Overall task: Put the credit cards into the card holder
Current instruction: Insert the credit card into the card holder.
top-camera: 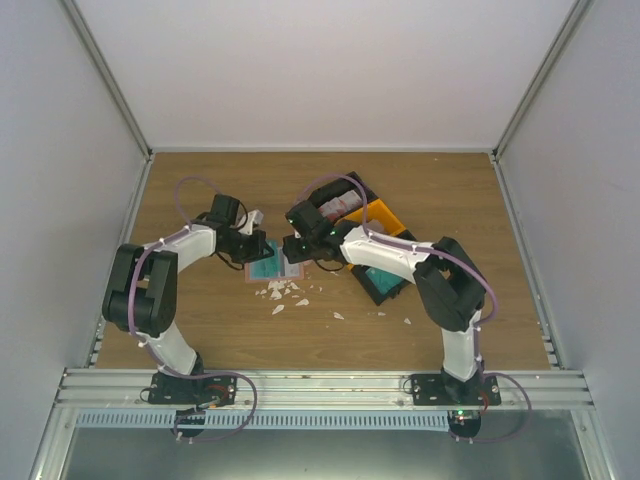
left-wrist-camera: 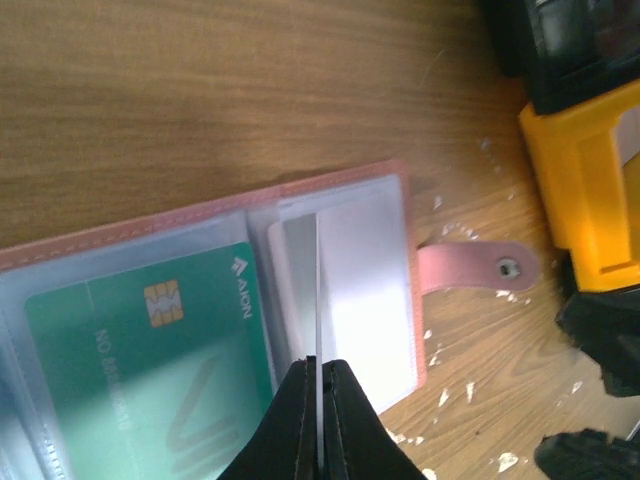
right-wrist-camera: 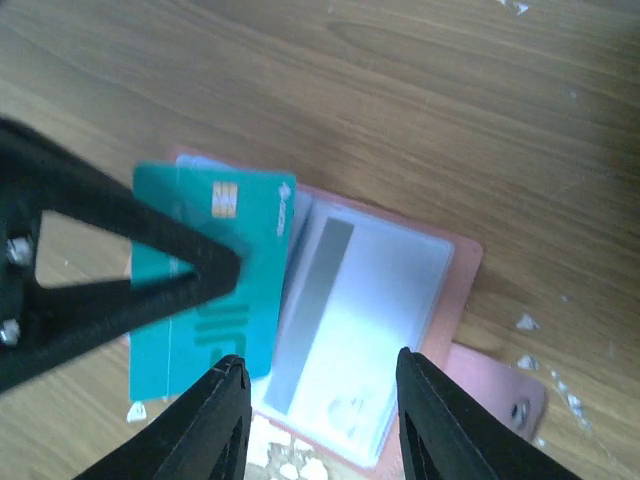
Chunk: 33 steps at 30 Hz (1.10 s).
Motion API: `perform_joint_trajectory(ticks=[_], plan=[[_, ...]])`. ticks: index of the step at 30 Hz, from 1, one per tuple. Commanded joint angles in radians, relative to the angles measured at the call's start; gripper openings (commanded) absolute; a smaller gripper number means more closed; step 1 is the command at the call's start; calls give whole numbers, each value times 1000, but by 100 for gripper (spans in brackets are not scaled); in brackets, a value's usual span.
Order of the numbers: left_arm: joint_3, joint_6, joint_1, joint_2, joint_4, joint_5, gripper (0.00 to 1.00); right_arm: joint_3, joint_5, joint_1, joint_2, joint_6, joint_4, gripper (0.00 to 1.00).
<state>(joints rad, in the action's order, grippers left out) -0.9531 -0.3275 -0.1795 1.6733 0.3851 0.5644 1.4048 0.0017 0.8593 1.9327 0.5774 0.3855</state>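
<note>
**A:** How is the left claw (left-wrist-camera: 318, 365) found?

**B:** It is seen pressed closed on a teal credit card (left-wrist-camera: 316, 290), which is held on edge between the fingers.

**A:** Where is the card holder placed?

**B:** The salmon-pink, book-style card holder (left-wrist-camera: 300, 186) with clear pockets is laid open on the wooden bench (left-wrist-camera: 200, 80), directly beneath that claw. In the left wrist view, a teal plastic credit card (left-wrist-camera: 140, 350) with a gold chip is seen in the pocket left of the claw. A pale whitish card (left-wrist-camera: 370, 290) is seen just right of it.

**A:** And the right claw?

**B:** The right claw (right-wrist-camera: 320, 358) is held open above the pale card, and nothing is gripped by it. Beyond the pale card, away from the left claw, the holder's pink snap strap (left-wrist-camera: 480, 268) is stretched out. Small white scraps (left-wrist-camera: 505, 460) are scattered near the strap, and a yellow plastic bin (left-wrist-camera: 580, 190) is set farther off.
</note>
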Motion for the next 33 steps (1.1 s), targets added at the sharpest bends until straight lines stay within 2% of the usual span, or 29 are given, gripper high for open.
perform_joint_trajectory(ticks=[1, 15, 24, 33], plan=[[-24, 58, -3, 45, 65, 2, 0, 52, -7, 2, 72, 16, 24, 41], [-38, 63, 4, 109, 80, 60, 0, 65, 53, -19, 186, -5, 83, 39], [-15, 44, 47, 92, 82, 80, 0, 62, 78, -20, 198, -11, 107, 31], [-6, 60, 66, 129, 62, 200, 0, 50, 65, -20, 201, -8, 99, 29]])
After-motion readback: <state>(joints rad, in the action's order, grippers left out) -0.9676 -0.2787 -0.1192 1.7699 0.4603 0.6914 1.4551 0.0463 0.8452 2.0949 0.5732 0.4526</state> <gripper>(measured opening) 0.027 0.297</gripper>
